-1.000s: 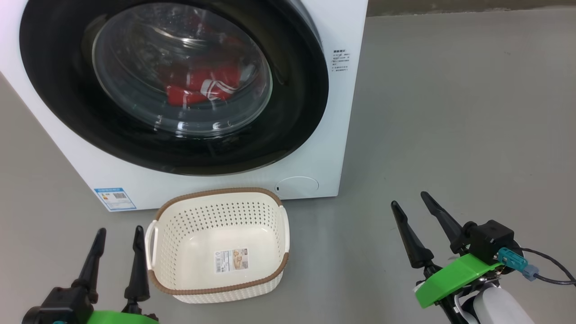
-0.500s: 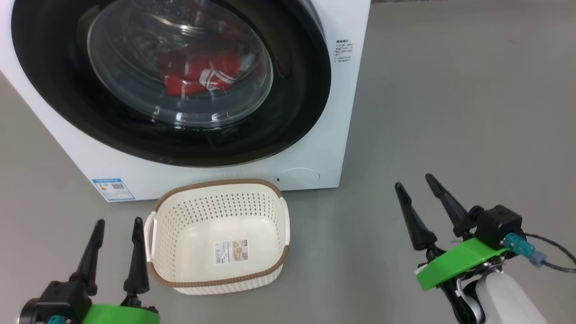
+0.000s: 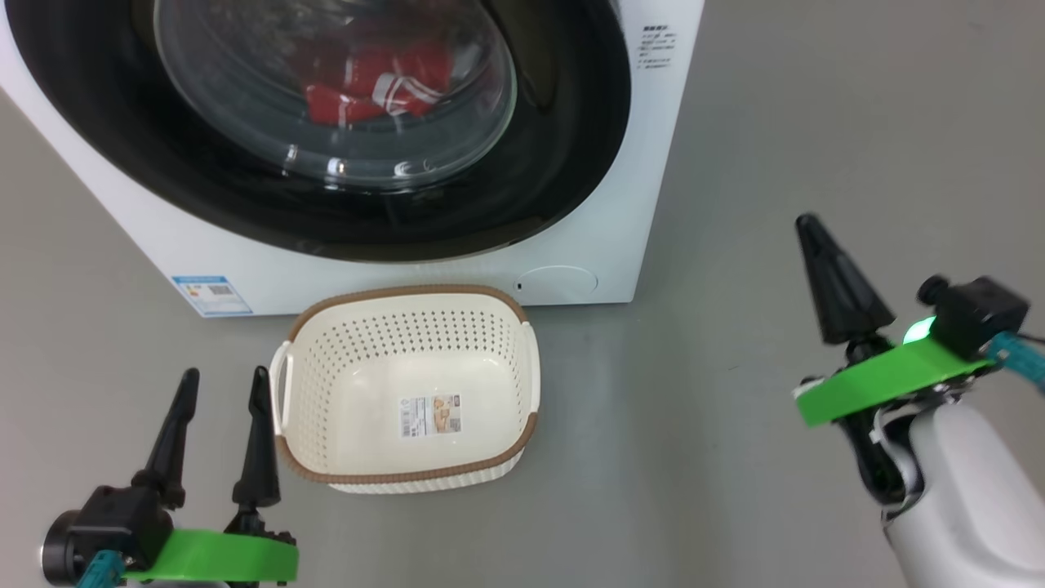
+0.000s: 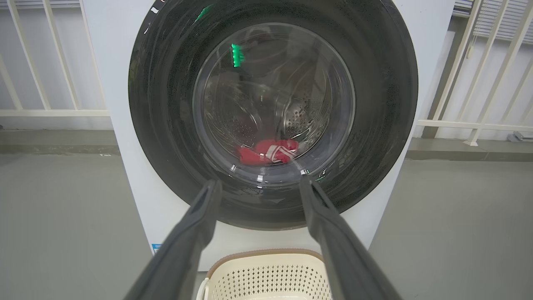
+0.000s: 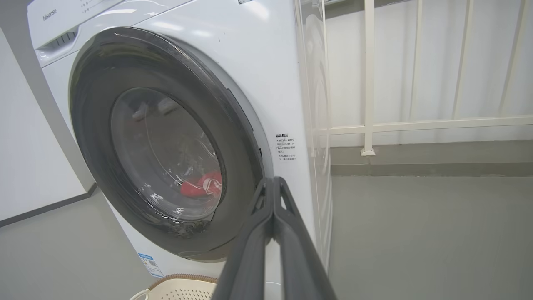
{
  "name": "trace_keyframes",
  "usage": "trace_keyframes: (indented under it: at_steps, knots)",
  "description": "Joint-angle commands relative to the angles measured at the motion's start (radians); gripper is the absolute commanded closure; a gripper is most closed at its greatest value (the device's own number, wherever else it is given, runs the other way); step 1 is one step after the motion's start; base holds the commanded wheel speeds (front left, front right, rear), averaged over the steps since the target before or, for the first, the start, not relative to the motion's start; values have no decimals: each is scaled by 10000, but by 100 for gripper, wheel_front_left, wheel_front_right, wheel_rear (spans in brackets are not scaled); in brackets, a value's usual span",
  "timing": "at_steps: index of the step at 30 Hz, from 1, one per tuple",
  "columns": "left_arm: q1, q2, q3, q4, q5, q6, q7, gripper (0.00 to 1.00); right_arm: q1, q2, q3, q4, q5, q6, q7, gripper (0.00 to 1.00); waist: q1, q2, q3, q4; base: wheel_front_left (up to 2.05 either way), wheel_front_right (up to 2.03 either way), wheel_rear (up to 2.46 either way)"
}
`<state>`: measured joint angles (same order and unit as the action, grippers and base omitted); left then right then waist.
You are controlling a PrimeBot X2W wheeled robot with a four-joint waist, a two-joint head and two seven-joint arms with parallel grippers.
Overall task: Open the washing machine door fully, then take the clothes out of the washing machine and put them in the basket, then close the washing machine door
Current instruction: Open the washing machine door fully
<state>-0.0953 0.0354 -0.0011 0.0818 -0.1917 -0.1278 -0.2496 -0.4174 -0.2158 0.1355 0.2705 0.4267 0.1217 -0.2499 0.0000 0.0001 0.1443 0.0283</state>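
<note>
White and boxy, the washer (image 3: 661, 163) is standing ahead of both grippers in the head view. Its door (image 3: 571, 163) is sitting shut, with the red clothes (image 3: 375, 86) lying behind the glass (image 3: 245, 114). The basket (image 3: 392, 343) is resting on the grey floor (image 3: 694, 457) just in front of the washer, immediately to the right of the left gripper (image 3: 225, 374), whose fingers are standing spread and holding nothing. The right gripper (image 3: 811, 224) is hovering well to the right of the basket, beyond the right-hand corner of the washer. Its fingers are pressing together into one dark point with nothing between them.

From the left wrist, the left gripper (image 4: 260, 182) is pointing straight at the door (image 4: 374, 104), fingers wide apart. The clothes (image 4: 266, 153) are showing just above the gap between the fingertips, low in the drum (image 4: 300, 121). The basket (image 4: 266, 254) is peeking up between the lower parts of the fingers, nearer than the washer (image 4: 429, 41).

From the right wrist, the right gripper (image 5: 272, 181) is aiming at the front right edge of the washer (image 5: 266, 83), fingers closed against each other on nothing. The door (image 5: 91, 125) is lying flush to the left of the tips. The clothes (image 5: 202, 185) are showing through its glass left of them, and the basket (image 5: 179, 277) is showing at the fingers' lower left.
</note>
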Motion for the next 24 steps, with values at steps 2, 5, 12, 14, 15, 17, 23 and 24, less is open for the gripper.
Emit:
trace_keyframes:
  at_steps: [2, 5, 12, 14, 15, 17, 23, 24]
  knots:
    - [-440, 239, 273, -285, -138, -29, -122, 0, -385, -108, 88, -180, 215, 90, -118, 100, 0, -1, 152, 142, 0, 0, 0]
    - [-513, 290, 225, -299, -168, -29, -122, 0, -740, -366, 209, 71, 639, 90, -118, 100, 0, -1, 286, 246, 0, 0, 0]
    - [-705, 358, 62, -332, -224, -29, -122, 0, -1760, -1012, 615, 911, 2147, 90, -76, 100, 0, -1, 619, 513, 0, 0, 0]
    - [-738, 380, 27, -338, -238, -29, -122, 0, -2054, -1197, 864, 1114, 2685, 90, 89, 100, 0, -1, 699, 581, 0, 0, 0]
    - [-756, 391, 17, -342, -245, -29, -122, 0, -2206, -1287, 1004, 1179, 2988, 90, 193, 100, 0, -1, 736, 612, 0, 0, 0]
    - [-790, 408, 0, -347, -258, -29, -122, 0, -2509, -1481, 1209, 1331, 3623, 90, 412, 100, 0, -1, 813, 674, 0, 0, 0]
    - [-887, 439, -61, -336, -294, -29, -122, 0, -3528, -1930, 1598, 1702, 5684, 90, 1305, 100, 0, -1, 1019, 857, 0, 0, 0]
    - [-889, 439, -57, -341, -297, -29, -122, 0, -3698, -2007, 1669, 1746, 5986, 90, 1491, 100, 0, -1, 1047, 875, 0, 0, 0]
